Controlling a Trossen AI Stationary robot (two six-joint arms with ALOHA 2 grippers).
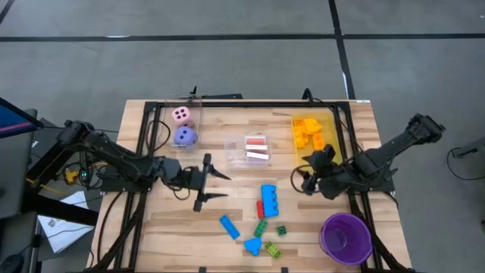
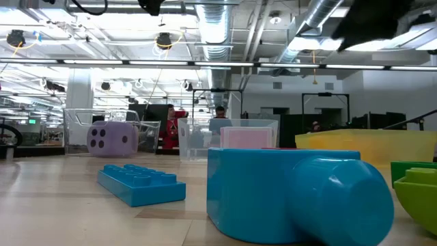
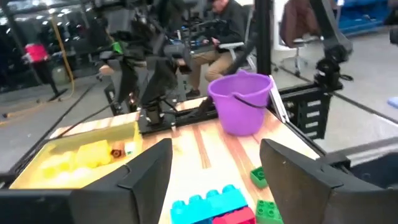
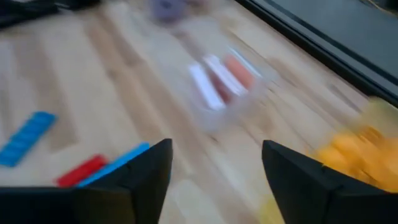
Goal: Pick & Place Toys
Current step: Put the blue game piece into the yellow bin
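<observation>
My left end effector (image 1: 214, 186) hovers over the bare wood of the desk (image 1: 151, 235), left of the middle. Its two fingers stand apart and nothing is between them. In its wrist view I look past the fingers toward the blue brick (image 3: 208, 203) with the red brick (image 3: 236, 217) beside it, but I judge it is placed there to go for the flat blue brick nearer the front.

My right end effector (image 1: 309, 176) is near the front corner of the yellow bin (image 1: 331, 120), where the yellow and orange bricks (image 1: 309, 133) lie together. Its fingers also stand apart and empty, in its wrist view as well. I think the bins are there to sort the toys by kind.

The pink-backed cards (image 1: 257, 149) lie in the clear bin (image 1: 230, 152) at the middle. The pink die (image 1: 181, 115) and the purple die (image 1: 185, 136) sit in another clear bin at the far left.

Loose toys are on the desk between my arms: a flat blue brick (image 1: 229, 226), a small blue piece (image 1: 253, 245) and some green bricks (image 1: 261, 228). The purple cup (image 1: 345, 236) stands near the front right corner.
</observation>
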